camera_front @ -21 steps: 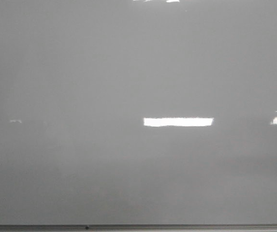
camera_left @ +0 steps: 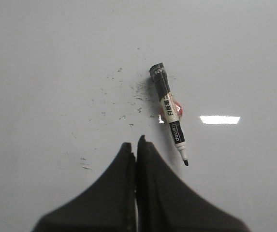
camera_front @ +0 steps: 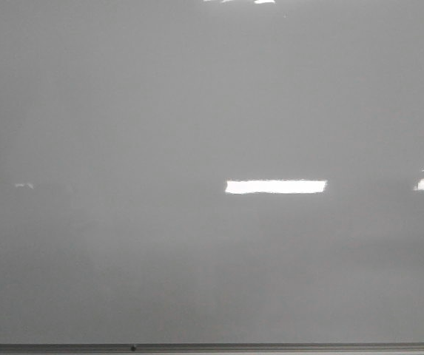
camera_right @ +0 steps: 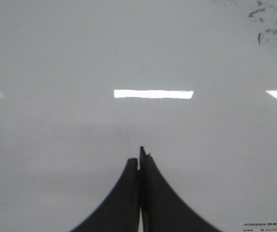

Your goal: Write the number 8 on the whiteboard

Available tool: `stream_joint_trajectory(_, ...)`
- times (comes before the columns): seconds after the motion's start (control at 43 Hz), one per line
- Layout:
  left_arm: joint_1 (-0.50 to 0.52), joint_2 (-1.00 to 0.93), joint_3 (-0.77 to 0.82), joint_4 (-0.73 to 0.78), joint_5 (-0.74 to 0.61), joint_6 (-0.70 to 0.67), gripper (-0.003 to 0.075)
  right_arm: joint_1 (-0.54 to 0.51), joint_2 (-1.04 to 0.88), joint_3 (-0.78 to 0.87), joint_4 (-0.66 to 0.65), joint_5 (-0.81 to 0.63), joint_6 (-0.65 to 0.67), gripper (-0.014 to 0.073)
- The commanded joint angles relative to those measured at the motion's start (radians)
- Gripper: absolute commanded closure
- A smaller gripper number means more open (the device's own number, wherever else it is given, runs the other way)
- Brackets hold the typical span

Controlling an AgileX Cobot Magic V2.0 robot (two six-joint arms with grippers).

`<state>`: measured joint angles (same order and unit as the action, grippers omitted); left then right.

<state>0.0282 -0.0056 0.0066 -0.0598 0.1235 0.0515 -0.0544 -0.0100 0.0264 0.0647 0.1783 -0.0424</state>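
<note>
With both claws pressed together and empty, we open both grippers at once — the marker (camera_left: 169,114) lies just beside the left one's tips on the bare whiteboard (camera_left: 46,58).

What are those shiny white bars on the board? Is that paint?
No, it's glare: front view, a ceiling light mirrored on the whiteboard as a bar; left wrist view, a smaller bar beside the marker; right wrist view, another bar.
</note>
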Motion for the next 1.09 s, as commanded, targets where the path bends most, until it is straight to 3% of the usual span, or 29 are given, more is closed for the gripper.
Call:
stream_joint_trajectory(0.0,0.002,-0.018,0.002,0.0,-0.077,0.0,0.0739,-0.006,-0.018,-0.003,-0.009,-0.07,-0.001,0.061)
stream_joint_trajectory(0.745,0.002,-0.018,0.002,0.0,-0.077,0.0,0.0739,-0.006,-0.018,-0.003,-0.007,-0.075,-0.001,0.061)
stream_joint_trajectory(0.978,0.002,-0.018,-0.018,0.01,-0.28,-0.005,0.0739,-0.006,-0.018,-0.045,0.006,-0.116,-0.001,0.061)
stream_joint_trajectory(1.071,0.002,-0.015,-0.104,0.012,-0.258,-0.007,0.0739,-0.006,-0.018,-0.139,0.006,-0.039,-0.001,0.061)
